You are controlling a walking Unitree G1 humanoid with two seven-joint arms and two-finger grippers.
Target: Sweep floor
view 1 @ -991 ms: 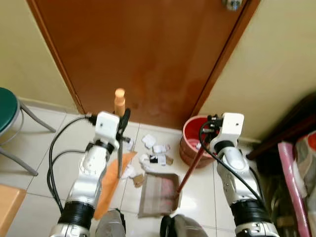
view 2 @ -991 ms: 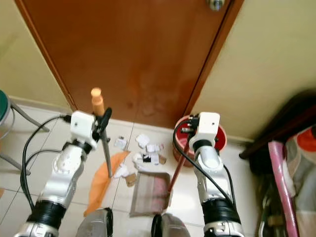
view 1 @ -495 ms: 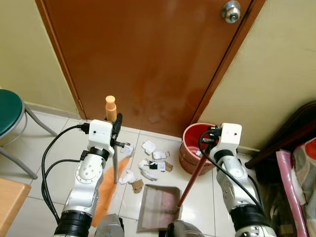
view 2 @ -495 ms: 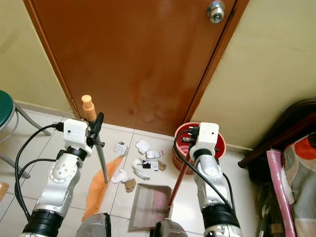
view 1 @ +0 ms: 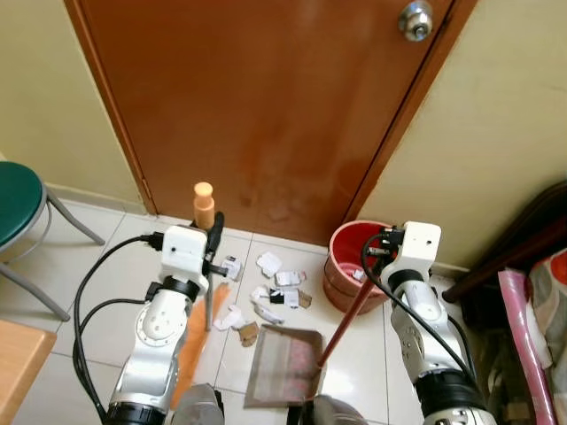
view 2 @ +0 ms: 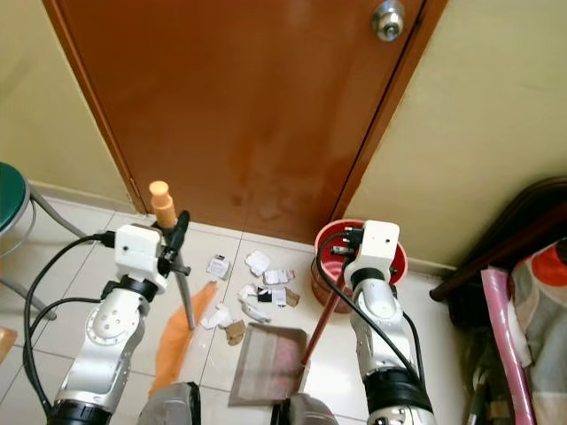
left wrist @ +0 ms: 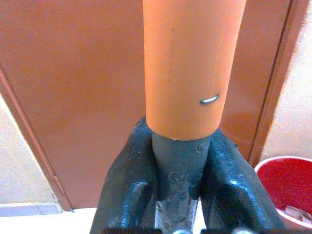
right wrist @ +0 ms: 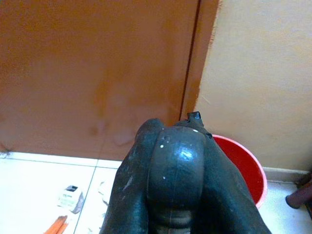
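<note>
Several paper scraps (view 1: 270, 297) are left unswept beside the dustpan (view 1: 282, 367), with broom (view 1: 205, 266) and dustpan handle (view 1: 344, 314) clamped in the left end effector (view 1: 213, 243) and right end effector (view 1: 376, 257).

The left tool (view 1: 213, 232) is carrying the broom's orange-capped grey handle (view 1: 205, 205) a little toward the scattered white and brown paper scraps (view 1: 270, 293), and the orange bristle head (view 1: 193, 336) is moving slightly away from them on the tiled floor (view 1: 97, 283).
</note>
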